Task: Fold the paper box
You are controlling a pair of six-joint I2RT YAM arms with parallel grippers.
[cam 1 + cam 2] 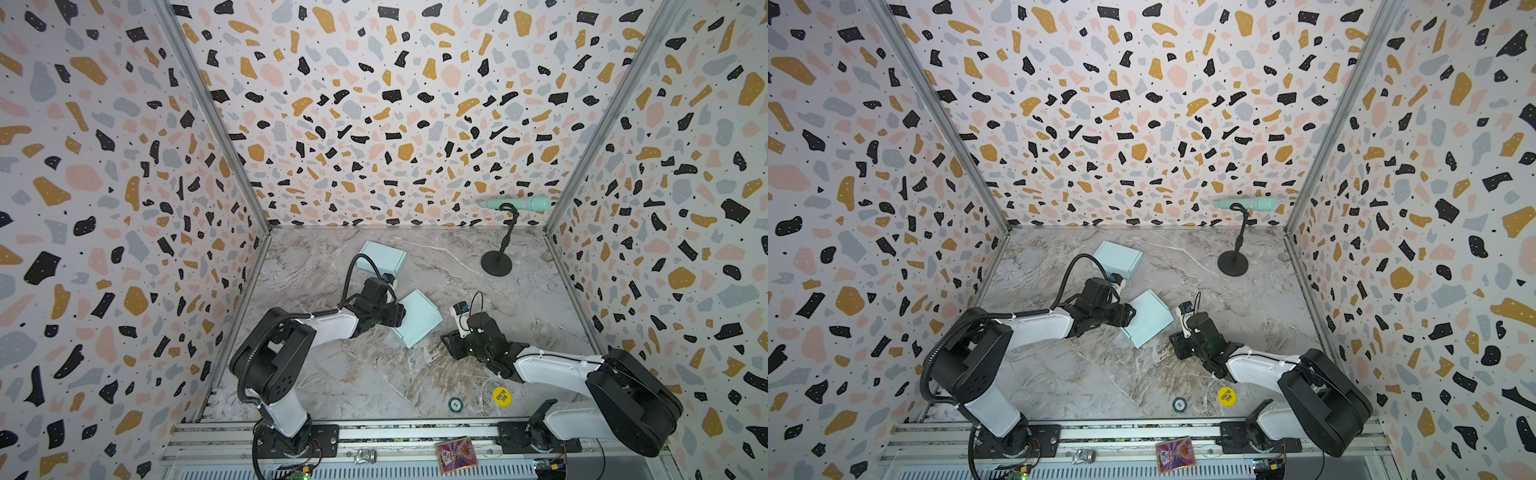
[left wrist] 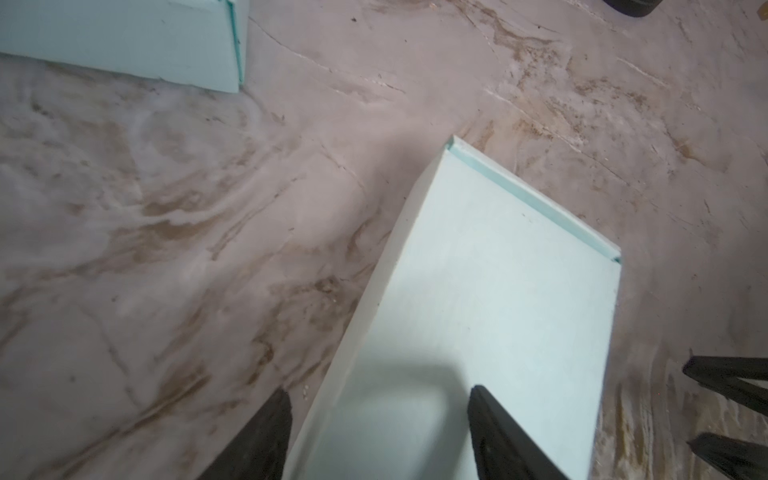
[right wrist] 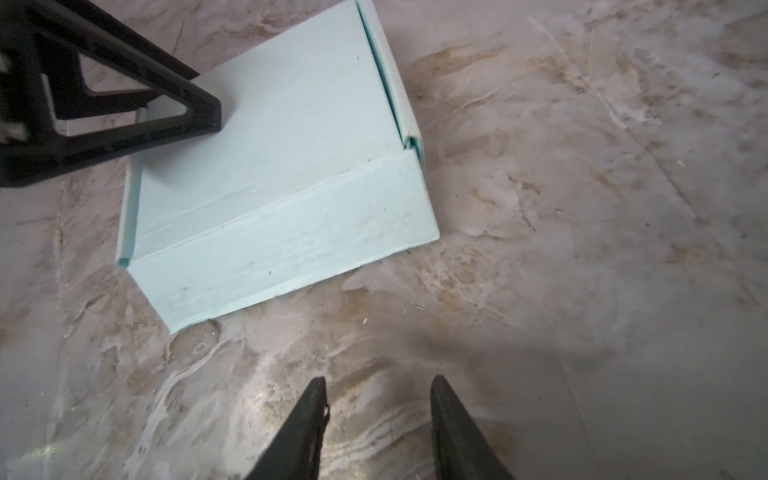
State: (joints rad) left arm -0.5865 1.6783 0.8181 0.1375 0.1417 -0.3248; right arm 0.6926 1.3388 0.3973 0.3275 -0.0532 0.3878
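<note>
The paper box is a pale mint carton lying closed and flat mid-table. My left gripper hangs open over its left corner. In the left wrist view one finger is beside the box's edge and the other over the lid. The right wrist view shows the box with the left gripper's fingers on the lid. My right gripper is open over bare marble to the right of the box, holding nothing.
A second mint box lies behind the left arm. A mint microphone on a black stand stands back right. A yellow disc and a small chip lie near the front rail. Patterned walls enclose three sides.
</note>
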